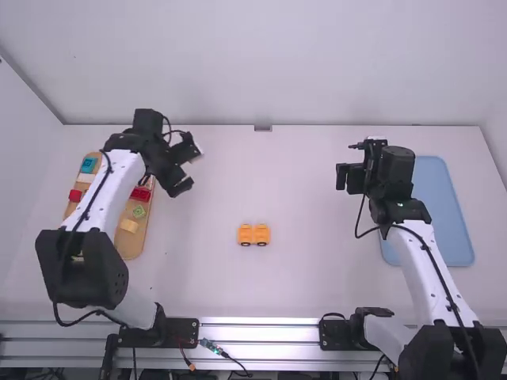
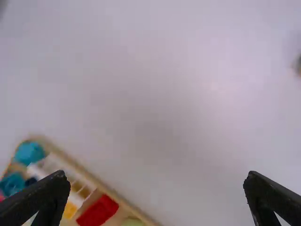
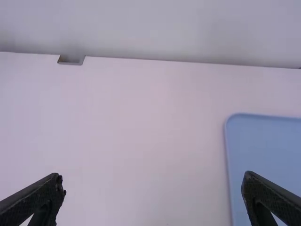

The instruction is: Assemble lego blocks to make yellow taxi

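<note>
Yellow taxi body, wheels under it, stands mid-way across tabletop; base looks built, roof parts probably left. Loose blocks lie in wooden tray, left. Left hand, right hand: both spread wide, empty.

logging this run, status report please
Left gripper open, empty. Right gripper open, empty. Orange-yellow lego car on table between arms. Nothing blocking it.

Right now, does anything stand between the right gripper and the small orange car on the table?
Nothing visible does: in the high view, white tabletop lies between the right gripper and the orange car.
</note>
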Controlling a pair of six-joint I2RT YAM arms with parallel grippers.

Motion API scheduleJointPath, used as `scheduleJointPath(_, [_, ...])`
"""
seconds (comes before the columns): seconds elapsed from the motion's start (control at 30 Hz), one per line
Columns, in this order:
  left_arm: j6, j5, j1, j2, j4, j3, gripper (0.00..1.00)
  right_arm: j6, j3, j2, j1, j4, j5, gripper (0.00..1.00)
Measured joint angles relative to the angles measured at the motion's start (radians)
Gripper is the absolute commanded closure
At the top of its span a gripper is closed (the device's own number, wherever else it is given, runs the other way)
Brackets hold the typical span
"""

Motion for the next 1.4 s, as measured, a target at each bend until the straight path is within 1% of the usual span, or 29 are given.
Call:
scheduleJointPath(0.07, [-0.098, -0.014, 0.071, -0.006, 0.073, -0.022, 0.01, 0.0, 0.0, 0.0, 0.0, 0.002, 0.0, 0.01])
scheduleJointPath(0.1, [-0.12, -0.019, 0.083, -0.006, 0.087, -0.026, 0.01, -0.002, 0.0, 0.0, 0.0, 0.002, 0.0, 0.01])
scheduleJointPath(0.23, [-0.354, -0.061, 0.179, -0.006, 0.224, -0.066, 0.01, -0.003, 0.0, 0.0, 0.0, 0.007, 0.0, 0.01])
scheduleJointPath(0.33, [-0.598, -0.116, 0.239, -0.006, 0.269, -0.079, 0.01, 0.002, 0.0, 0.0, 0.0, 0.007, 0.0, 0.01])
scheduleJointPath(0.37, [-0.706, -0.141, 0.258, -0.006, 0.268, -0.08, 0.01, 0.0, 0.0, 0.0, 0.0, 0.007, -0.001, 0.01])
scheduleJointPath(0.4, [-0.716, -0.143, 0.259, -0.006, 0.267, -0.08, 0.01, 0.003, 0.0, 0.0, 0.0, 0.007, -0.001, 0.01])
scheduleJointPath(0.47, [-0.875, -0.177, 0.28, -0.006, 0.258, -0.08, 0.01, 0.003, 0.0, 0.0, 0.0, 0.007, 0.0, 0.01])
scheduleJointPath(0.53, [-0.962, -0.191, 0.283, -0.006, 0.238, -0.08, 0.01, 0.006, 0.0, 0.0, 0.0, 0.007, -0.001, 0.01])
scheduleJointPath(0.6, [-1.008, -0.195, 0.282, -0.006, 0.232, -0.08, 0.01, 0.006, 0.0, 0.0, 0.0, 0.007, -0.001, 0.01])
scheduleJointPath(0.63, [-1.068, -0.193, 0.28, -0.006, 0.223, -0.081, 0.01, 0.007, 0.0, 0.0, 0.0, 0.007, 0.0, 0.01])
scheduleJointPath(0.73, [-1.117, -0.182, 0.28, -0.006, 0.199, -0.088, 0.01, 0.009, 0.0, 0.0, 0.0, 0.007, -0.001, 0.01])
scheduleJointPath(0.9, [-1.173, -0.157, 0.28, -0.006, 0.196, -0.154, 0.01, 0.01, 0.0, 0.0, 0.0, 0.007, -0.001, 0.01])
scheduleJointPath(1.0, [-1.257, -0.157, 0.284, -0.006, 0.156, -0.178, 0.01, 0.012, 0.0, 0.0, 0.0, 0.007, 0.0, 0.01])
scheduleJointPath(1.07, [-1.357, -0.178, 0.284, -0.006, 0.113, -0.189, 0.01, 0.01, 0.0, 0.0, 0.0, 0.008, -0.001, 0.01])
scheduleJointPath(1.1, [-1.45, -0.204, 0.285, -0.006, 0.083, -0.199, 0.01, 0.012, 0.0, 0.0, 0.0, 0.008, -0.001, 0.01])
scheduleJointPath(1.13, [-1.45, -0.204, 0.285, -0.006, 0.083, -0.199, 0.01, 0.012, 0.0, 0.0, 0.0, 0.008, -0.001, 0.01])
scheduleJointPath(1.2, [-1.577, -0.238, 0.285, -0.006, 0.06, -0.218, 0.01, 0.013, 0.0, 0.0, 0.0, 0.007, -0.001, 0.01])
scheduleJointPath(1.27, [-1.666, -0.257, 0.285, -0.006, 0.068, -0.247, 0.01, 0.019, 0.0, 0.0, 0.0, 0.008, -0.001, 0.01])
scheduleJointPath(1.4, [-1.776, -0.277, 0.286, -0.006, 0.109, -0.302, 0.01, 0.023, 0.0, 0.0, 0.0, 0.008, -0.001, 0.01])
